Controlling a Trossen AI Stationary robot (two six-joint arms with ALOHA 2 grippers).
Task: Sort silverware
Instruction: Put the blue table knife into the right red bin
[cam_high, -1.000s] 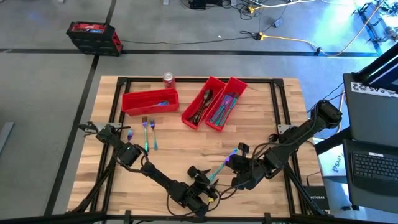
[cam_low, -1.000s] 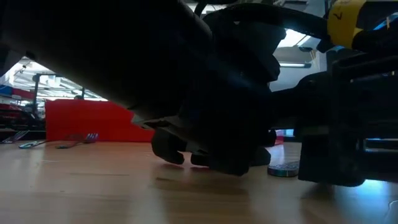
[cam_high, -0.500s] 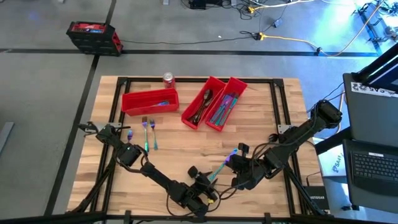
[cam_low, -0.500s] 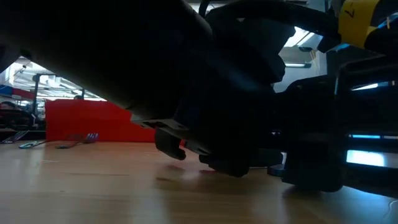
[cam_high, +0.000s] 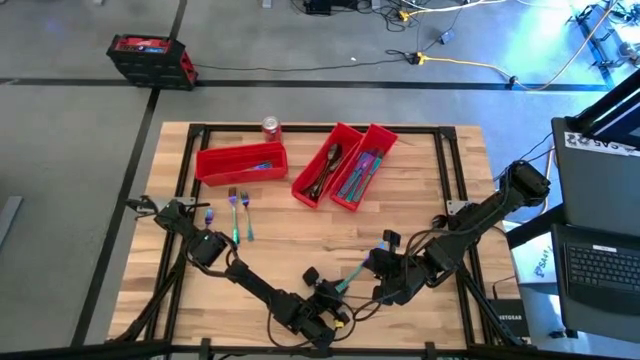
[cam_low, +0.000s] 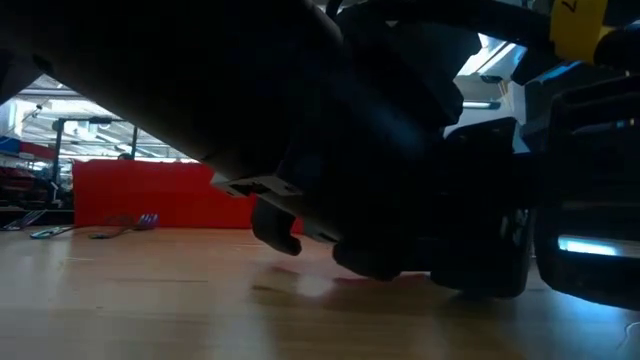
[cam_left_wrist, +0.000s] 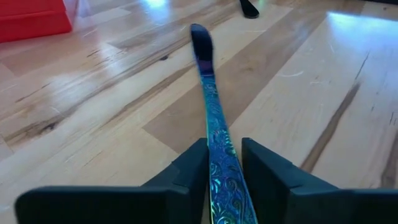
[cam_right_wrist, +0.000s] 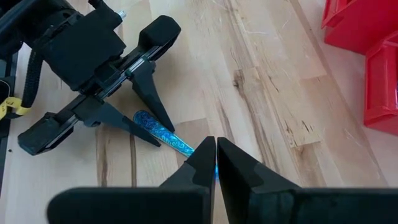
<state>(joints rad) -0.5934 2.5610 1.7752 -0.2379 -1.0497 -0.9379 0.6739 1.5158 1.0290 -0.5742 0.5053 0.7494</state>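
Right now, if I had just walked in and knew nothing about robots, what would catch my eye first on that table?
Probably the two dark arms meeting at the table's near edge, the left gripper closing on one shimmering blue-green utensil. Next, the three red bins at the far side, all already holding silverware, with a soda can beside them. Two loose forks lie on the left.

The left hand (cam_left_wrist: 225, 180) has narrowed its fingers around the handle of the teal utensil (cam_left_wrist: 214, 118).
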